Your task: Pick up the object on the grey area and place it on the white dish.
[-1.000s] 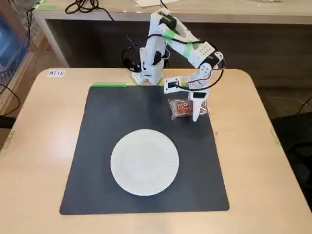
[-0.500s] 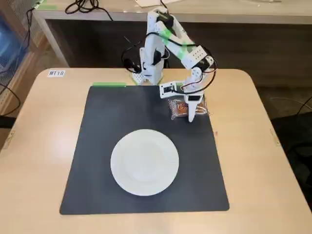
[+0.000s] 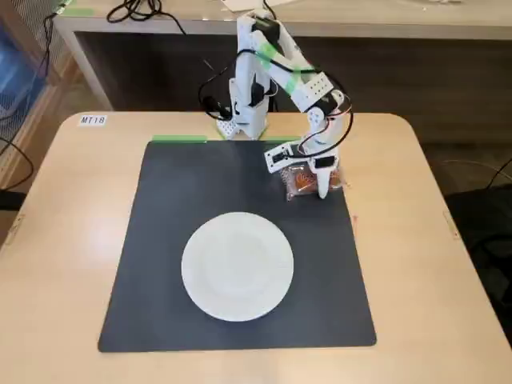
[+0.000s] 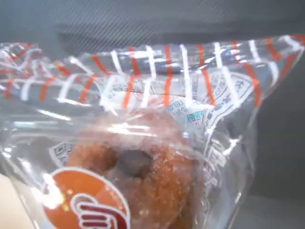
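Note:
The object (image 3: 302, 182), a brown ring-shaped snack in a clear crinkly wrapper with orange and white stripes, lies at the far right edge of the grey area (image 3: 160, 240) in the fixed view. My gripper (image 3: 314, 186) is lowered right onto it, and one white finger (image 3: 323, 181) stands against the wrapper. The snack (image 4: 143, 171) fills the wrist view at very close range, where no finger shows. Whether the jaws are closed on it cannot be told. The white dish (image 3: 238, 266) sits empty on the mat, nearer the camera and to the left of the snack.
The arm's white base (image 3: 244, 116) stands at the table's back edge with black cables around it. A green tape strip (image 3: 179, 139) marks the mat's far edge. The light wooden tabletop (image 3: 64, 232) surrounds the mat. A shelf runs behind the table.

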You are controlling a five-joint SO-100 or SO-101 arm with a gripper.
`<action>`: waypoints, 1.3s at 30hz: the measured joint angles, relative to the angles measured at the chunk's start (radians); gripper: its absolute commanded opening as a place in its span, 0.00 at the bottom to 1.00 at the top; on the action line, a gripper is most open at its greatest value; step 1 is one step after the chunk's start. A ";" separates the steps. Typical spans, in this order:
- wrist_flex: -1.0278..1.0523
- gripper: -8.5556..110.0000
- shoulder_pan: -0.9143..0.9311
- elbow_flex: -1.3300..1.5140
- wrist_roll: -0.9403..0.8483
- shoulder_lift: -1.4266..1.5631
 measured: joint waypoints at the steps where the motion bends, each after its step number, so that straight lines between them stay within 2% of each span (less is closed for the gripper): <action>1: -0.014 0.23 0.002 0.002 -0.008 0.002; 16: -0.264 0.20 0.063 0.067 -0.219 0.170; 21: -0.402 0.20 0.112 0.080 -0.364 0.242; 26: -0.512 0.24 0.229 0.080 -0.594 0.285; 32: -0.502 0.24 0.445 0.049 -0.781 0.288; 39: -0.298 0.24 0.690 -0.152 -0.871 0.135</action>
